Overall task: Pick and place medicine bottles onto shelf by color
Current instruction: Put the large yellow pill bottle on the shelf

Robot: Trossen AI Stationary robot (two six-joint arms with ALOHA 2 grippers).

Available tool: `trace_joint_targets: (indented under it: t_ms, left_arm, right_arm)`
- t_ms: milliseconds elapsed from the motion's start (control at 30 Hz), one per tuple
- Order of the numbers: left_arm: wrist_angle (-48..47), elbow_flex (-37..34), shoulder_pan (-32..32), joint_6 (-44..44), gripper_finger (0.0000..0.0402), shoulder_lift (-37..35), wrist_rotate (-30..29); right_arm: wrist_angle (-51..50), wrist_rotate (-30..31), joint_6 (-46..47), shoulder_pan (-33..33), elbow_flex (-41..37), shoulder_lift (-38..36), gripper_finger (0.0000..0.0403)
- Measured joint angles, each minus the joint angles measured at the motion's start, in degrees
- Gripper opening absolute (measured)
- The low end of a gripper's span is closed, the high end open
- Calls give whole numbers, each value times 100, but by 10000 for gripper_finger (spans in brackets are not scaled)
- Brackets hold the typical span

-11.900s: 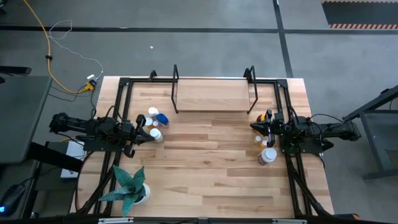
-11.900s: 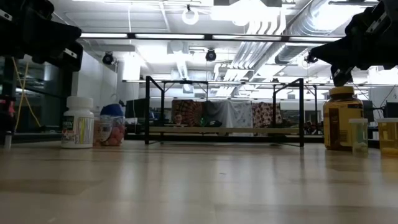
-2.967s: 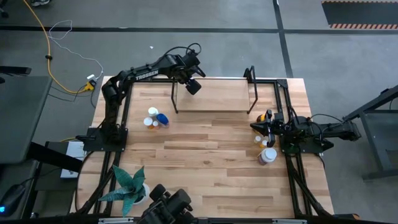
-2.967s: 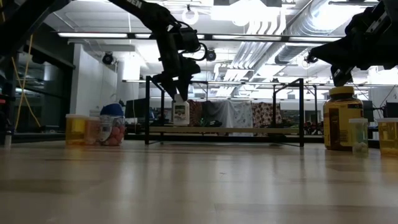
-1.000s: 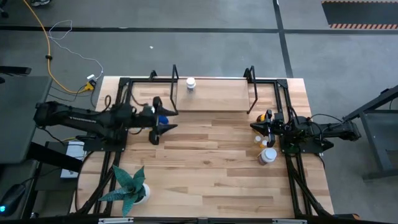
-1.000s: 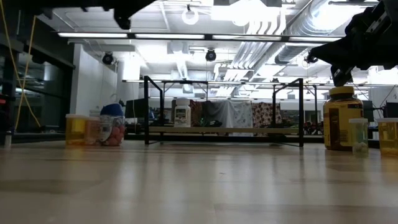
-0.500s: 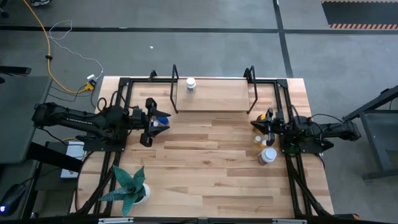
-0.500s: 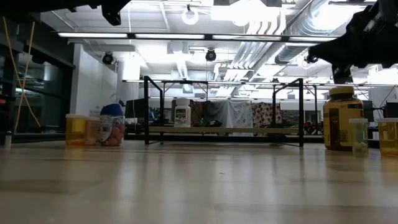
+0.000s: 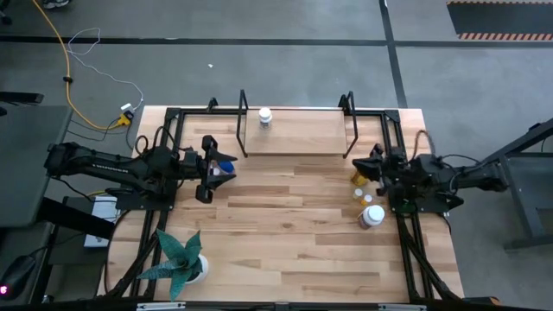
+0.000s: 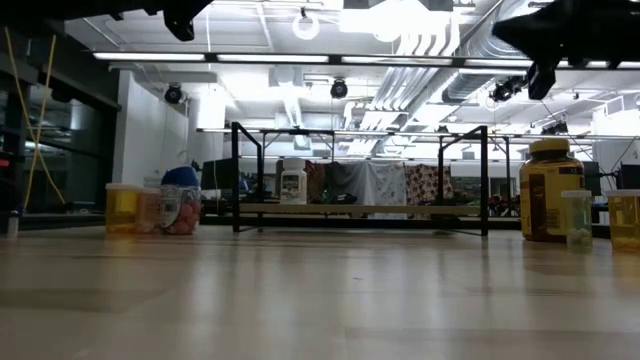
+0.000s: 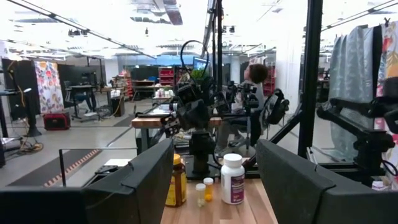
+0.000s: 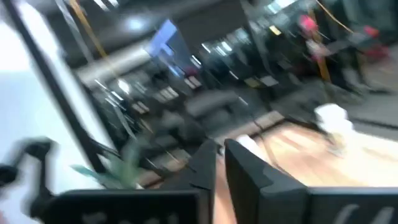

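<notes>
One white bottle (image 9: 265, 116) stands on the far left of the light-wood shelf (image 9: 298, 134), also visible in the low view (image 10: 292, 183). My left gripper (image 9: 206, 169) hovers open, high above the left cluster: a blue-capped bottle (image 10: 180, 200) and a yellow vial (image 10: 122, 208). My right gripper (image 9: 373, 161) is raised above the right group, shut on nothing. That group holds an amber bottle with a yellow cap (image 10: 549, 190), small vials (image 10: 577, 220) and a white-capped bottle (image 9: 372, 216).
A potted green plant (image 9: 180, 257) stands at the near left corner. Black frame rails (image 9: 168, 138) run along both table sides. The shelf's black legs (image 10: 240, 175) rise at the far middle. Bare wood (image 9: 294, 225) spans the table's centre.
My right gripper has risen off the amber bottle's top and shifted toward the far edge, uncovering the bottle in the high view. My left gripper drew back a little toward the table's left edge, then held still.
</notes>
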Motion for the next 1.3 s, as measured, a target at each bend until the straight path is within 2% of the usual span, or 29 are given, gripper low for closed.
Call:
trace_joint_targets:
  t_ms: [133,233,333,433,533,800,967,1100,1300]
  left_arm:
    - [0,0,0,-2,217,0,-42]
    - [0,0,2,-2,217,0,-41]
    - [-2,0,2,-2,217,0,-41]
    - [-9,0,2,-2,217,0,-41]
    - [-11,0,2,-2,217,0,-41]
    - [-39,0,1,-4,217,0,-41]
    - [-42,0,1,-4,217,0,-40]
    - [-42,0,2,-4,217,0,-38]
    - [-42,0,2,-4,217,0,-38]
  right_arm:
    - [-1880,701,162,0,989,630,93]
    - [-3619,1159,698,0,1769,1138,143]
    - [-5092,1320,1435,0,2480,1615,188]
    - [-6390,1563,2270,0,3027,2037,217]
    - [-7319,1782,3035,0,3322,2394,227]
    - [-7769,2122,3878,0,3363,3039,229]
    - [-7577,2164,3571,-2,3363,3195,229]
    - [-7519,1814,3330,0,3363,3197,229]
    - [-7533,1810,3148,-2,3363,3192,229]
